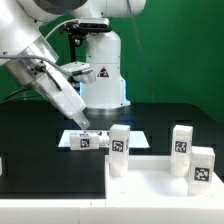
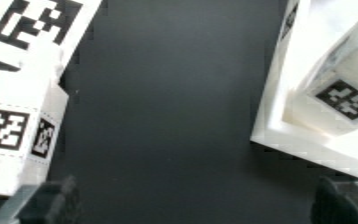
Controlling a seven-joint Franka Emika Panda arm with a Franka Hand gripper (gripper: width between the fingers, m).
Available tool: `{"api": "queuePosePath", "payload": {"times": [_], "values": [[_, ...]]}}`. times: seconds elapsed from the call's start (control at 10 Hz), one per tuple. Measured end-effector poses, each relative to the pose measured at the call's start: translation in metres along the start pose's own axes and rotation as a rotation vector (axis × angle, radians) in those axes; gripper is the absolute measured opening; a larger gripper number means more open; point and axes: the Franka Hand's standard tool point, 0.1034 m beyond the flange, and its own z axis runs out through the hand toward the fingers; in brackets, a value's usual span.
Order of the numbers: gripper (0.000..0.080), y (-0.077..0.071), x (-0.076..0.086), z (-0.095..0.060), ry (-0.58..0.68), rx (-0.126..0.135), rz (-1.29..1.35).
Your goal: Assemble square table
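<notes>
Tagged white legs (image 1: 119,140) upright in front; behind, jaws spread wide, empty, above marker board (image 1: 84,141).

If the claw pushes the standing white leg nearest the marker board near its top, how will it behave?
The leg will likely tip, since it stands upright and taller than wide. Its plastic looks stiff and smooth, so it may slide first. It is probably light for its size.
</notes>
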Motion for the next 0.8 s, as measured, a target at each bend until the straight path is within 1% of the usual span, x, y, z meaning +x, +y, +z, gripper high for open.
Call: {"api": "queuePosePath", "payload": {"times": [0.2, 0.3, 0.4, 0.5, 0.6, 0.7, 0.8], "values": [[0.0649, 0.0, 0.001, 0.0, 0.001, 0.0, 0.001], [0.0649, 0.006, -0.003, 0.003, -0.039, 0.002, 0.018], [0.0649, 0.023, -0.005, 0.009, -0.125, 0.006, 0.069], [0.0649, 0.036, -0.004, 0.016, -0.17, 0.003, 0.098], [0.0649, 0.045, -0.01, 0.023, -0.228, -0.003, 0.125], [0.0649, 0.054, -0.015, 0.027, -0.308, -0.013, 0.146], [0.0649, 0.059, -0.011, 0.026, -0.382, -0.021, 0.166]]}}
